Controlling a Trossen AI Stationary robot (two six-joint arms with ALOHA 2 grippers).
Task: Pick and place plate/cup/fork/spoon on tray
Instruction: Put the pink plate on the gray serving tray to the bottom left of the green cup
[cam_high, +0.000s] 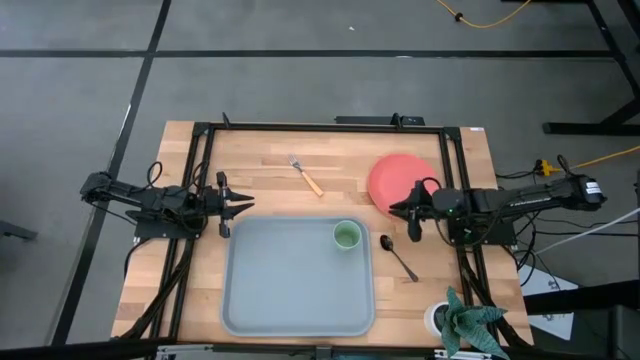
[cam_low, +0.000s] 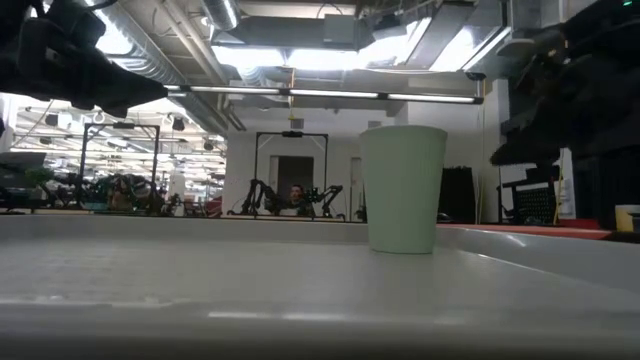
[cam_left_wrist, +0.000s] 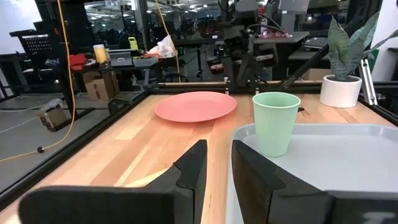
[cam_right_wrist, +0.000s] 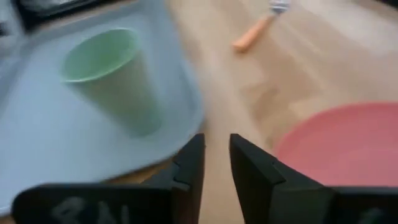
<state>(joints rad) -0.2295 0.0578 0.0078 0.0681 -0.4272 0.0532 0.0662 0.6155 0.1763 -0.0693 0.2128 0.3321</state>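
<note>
The cup (cam_high: 346, 235) stands upright inside the tray (cam_high: 290, 300), tucked into the far right corner, and the low view shows it plainly, pale green and square on the tray floor. The plate (cam_high: 395, 180) lies flat on the bare wood just beyond the tray's right far corner, not on the tray. The right gripper (cam_high: 410, 212) hovers over the plate's near edge, between plate and tray, and from its own wrist camera the two dark fingers (cam_right_wrist: 189, 165) stand a narrow gap apart with nothing between them, plate on one side and cup on the other. The spoon (cam_high: 398, 257) lies on the table just off the tray's right rim, bowl toward the far side, handle angling toward the potted plant (cam_high: 465, 320) at the near right corner. The fork (cam_high: 306, 175) rests on the wood beyond the tray's far rim, well apart from the plate, orange handle pointing toward the tray. Over on the other side, the left gripper (cam_high: 236, 208) waits at the tray's far left corner, its fingers (cam_left_wrist: 193, 171) likewise slightly parted and empty, looking across the tray at cup and plate. Whether the right fingertips actually touch the plate's rim is hard to call from overhead, but they are well above it.
</note>
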